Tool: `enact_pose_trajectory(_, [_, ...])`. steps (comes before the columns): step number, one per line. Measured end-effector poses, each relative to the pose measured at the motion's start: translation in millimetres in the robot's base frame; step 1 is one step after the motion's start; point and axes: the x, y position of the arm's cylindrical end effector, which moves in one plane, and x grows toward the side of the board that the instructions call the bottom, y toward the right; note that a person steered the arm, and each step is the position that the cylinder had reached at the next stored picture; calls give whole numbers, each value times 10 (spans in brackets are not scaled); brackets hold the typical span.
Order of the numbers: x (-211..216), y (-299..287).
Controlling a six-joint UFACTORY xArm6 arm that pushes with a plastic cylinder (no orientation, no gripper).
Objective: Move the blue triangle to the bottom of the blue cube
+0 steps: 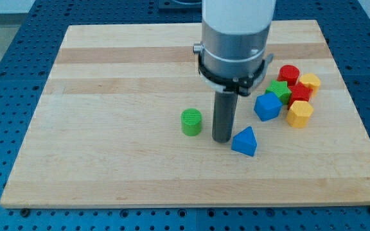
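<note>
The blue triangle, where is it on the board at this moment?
The blue triangle lies right of the board's centre, toward the view's bottom, just right of my tip. The blue cube sits above it, slightly to the right.

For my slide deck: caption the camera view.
My tip rests just left of the blue triangle, which sits below-left of the blue cube.

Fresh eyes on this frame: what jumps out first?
The big grey arm with its dark rod dominates the centre of the board; my tip sits between the green cylinder on the view's left and the blue triangle, close on its right. Next comes the tight bunch of blocks at the view's right: the blue cube, a green star, red blocks and yellow blocks.
</note>
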Motion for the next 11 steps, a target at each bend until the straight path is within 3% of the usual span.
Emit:
enact_pose_trajectory(3, [61,116])
enact_pose_trajectory(4, [-73,554])
enact_pose_trajectory(6, [-15,440])
enact_pose_trajectory(8, [557,442])
enact_pose_trajectory(11, [-11,656])
